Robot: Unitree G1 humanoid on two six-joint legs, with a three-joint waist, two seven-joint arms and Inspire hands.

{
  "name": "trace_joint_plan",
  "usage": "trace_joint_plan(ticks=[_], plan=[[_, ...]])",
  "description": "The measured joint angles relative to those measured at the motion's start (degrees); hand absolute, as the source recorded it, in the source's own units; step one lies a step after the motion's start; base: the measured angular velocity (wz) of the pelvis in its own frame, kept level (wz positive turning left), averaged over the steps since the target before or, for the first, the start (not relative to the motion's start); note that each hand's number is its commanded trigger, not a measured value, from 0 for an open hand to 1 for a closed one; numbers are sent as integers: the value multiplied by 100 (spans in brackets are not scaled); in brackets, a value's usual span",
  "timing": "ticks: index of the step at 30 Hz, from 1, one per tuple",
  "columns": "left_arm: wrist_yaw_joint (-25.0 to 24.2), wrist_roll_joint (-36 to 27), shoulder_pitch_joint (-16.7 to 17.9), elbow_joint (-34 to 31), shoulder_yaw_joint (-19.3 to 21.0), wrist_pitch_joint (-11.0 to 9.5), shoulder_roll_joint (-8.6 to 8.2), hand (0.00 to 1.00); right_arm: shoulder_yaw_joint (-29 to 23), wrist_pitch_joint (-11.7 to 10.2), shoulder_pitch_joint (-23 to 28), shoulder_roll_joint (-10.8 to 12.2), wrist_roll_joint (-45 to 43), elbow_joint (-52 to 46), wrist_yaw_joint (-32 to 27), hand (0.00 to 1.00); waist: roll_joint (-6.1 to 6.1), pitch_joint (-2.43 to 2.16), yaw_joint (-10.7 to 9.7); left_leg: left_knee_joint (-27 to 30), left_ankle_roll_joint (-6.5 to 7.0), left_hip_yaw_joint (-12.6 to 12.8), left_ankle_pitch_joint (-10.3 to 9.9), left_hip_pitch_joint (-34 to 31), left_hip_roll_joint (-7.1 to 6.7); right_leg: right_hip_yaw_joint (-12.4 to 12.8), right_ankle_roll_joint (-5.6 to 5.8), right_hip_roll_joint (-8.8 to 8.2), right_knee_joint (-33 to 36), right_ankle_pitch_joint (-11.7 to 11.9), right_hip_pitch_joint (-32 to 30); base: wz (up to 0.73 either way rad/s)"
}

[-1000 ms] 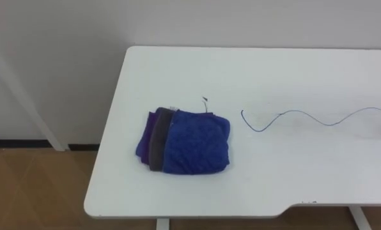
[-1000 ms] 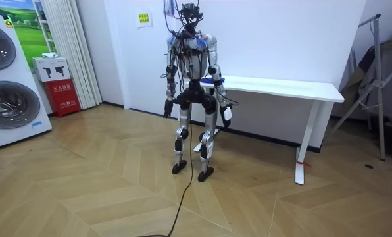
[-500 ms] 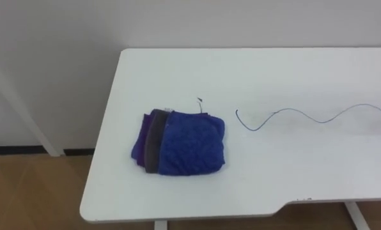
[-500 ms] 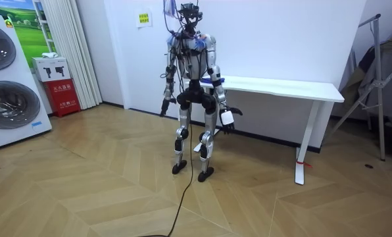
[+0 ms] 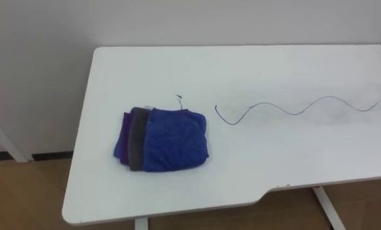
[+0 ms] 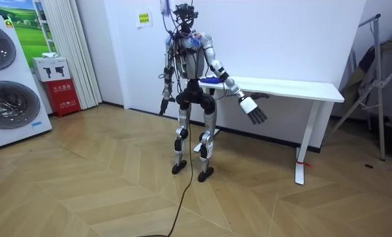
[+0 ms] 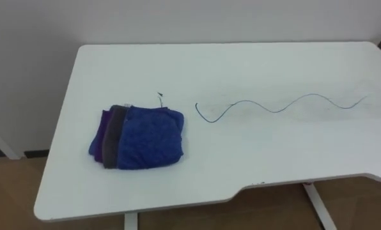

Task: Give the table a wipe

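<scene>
Cloth stack (image 5: 163, 140) sits at 8 o'clock on bench (image 5: 254, 70), pen squiggle (image 5: 293, 108) at its 2 o'clock. Right hand (image 6: 254, 110) spread and empty, clear of bench; left hand (image 6: 162, 105) by hip, state can't tell. Best to grip the top cloth only, press flat, then sweep along squiggle.

Folded cloths (image 5: 168, 140) left, pen line (image 5: 293, 108) right, both on the table (image 5: 241, 169).
We see the folded cloths stacked near the table's left end, closer to its front edge than its back; the pen line runs rightward from just beside them. The robot stands before that left end, with a washing machine (image 6: 8, 85) well apart at the room view's left.
</scene>
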Motion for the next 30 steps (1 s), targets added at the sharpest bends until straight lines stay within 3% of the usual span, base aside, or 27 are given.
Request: trace_joint_plan(ticks=[5, 9, 13, 19, 25, 30], plan=[[5, 62, -14, -3, -14, -31, 9, 0, 92, -89, -114, 0, -1405, -1591, -577, 0, 28, -12, 71, 4, -1, 20, 1, -28, 2, 8, -1, 4, -6, 1, -39, -2], [-14, 48, -20, -30, -289, -46, 21, 0, 601, -109, -14, 68, -2772, -3635, -844, 0, 99, 22, 117, 6, 0, 21, 3, -103, 10, 5, -1, 12, 19, 2, -166, -4], [-117, 66, -23, -185, -460, -109, 9, 0, 1054, -262, -32, 70, -4070, -5026, -855, 0, 118, 7, 255, -2, -2, 4, 4, -89, 19, -29, -2, 21, 17, 1, -144, 1], [-106, 91, -19, -199, -748, -140, 15, 0, 1667, -300, -202, 45, -4982, -5954, -707, 0, 27, 19, 500, -13, -2, -26, 3, -74, 13, -121, -2, 8, 13, 2, -125, -2], [-111, 89, -45, -193, -908, -181, 9, 0, 2293, -463, -428, -3, -5508, -6467, -430, 0, 49, 22, 640, -14, -2, -52, 4, -68, 13, -177, -2, 2, -14, 2, -113, 1], [-199, 90, -60, -192, -1061, -223, 9, 0, 2718, -437, -567, -69, -5707, -6484, 13, 0, 67, 31, 685, -18, -2, -149, 4, -86, 16, -319, -2, -6, -39, 4, -75, 12]])
